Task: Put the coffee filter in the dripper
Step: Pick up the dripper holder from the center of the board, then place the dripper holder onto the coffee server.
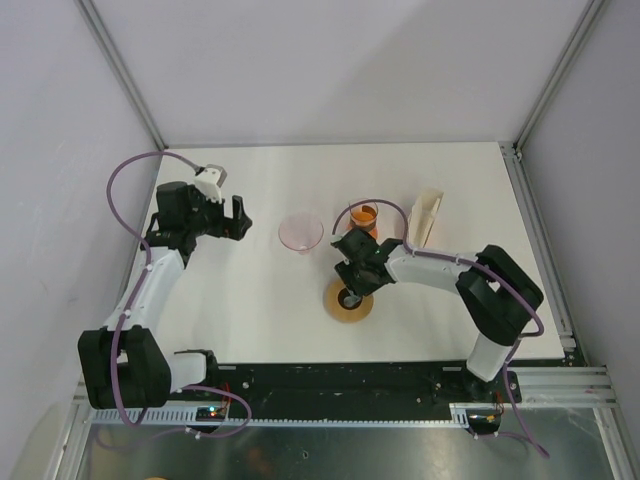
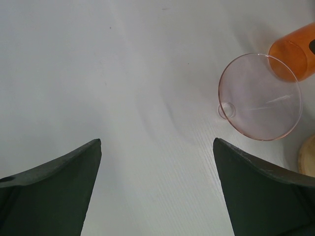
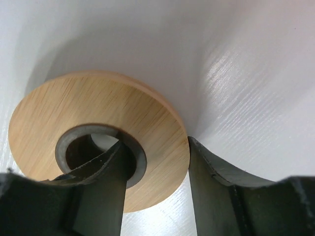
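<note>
The dripper (image 1: 301, 232), a clear pinkish funnel, stands on the white table mid-back; in the left wrist view the dripper (image 2: 261, 98) stands upright, mouth towards the camera. No single white coffee filter shows; only a cream bundle of filters (image 1: 425, 218) stands at the back right. My left gripper (image 1: 240, 218) is open and empty, left of the dripper, its gap (image 2: 157, 142) over bare table. My right gripper (image 1: 350, 297) is closed on a flat brown wooden ring (image 3: 98, 108), one finger in the centre hole, the other against the outer edge (image 3: 155, 142).
An orange-tinted glass beaker (image 1: 364, 215) stands just right of the dripper and behind the ring; it shows in the left wrist view (image 2: 295, 51) too. The ring's edge (image 2: 307, 157) shows at the right edge of that view. Enclosure walls surround the table.
</note>
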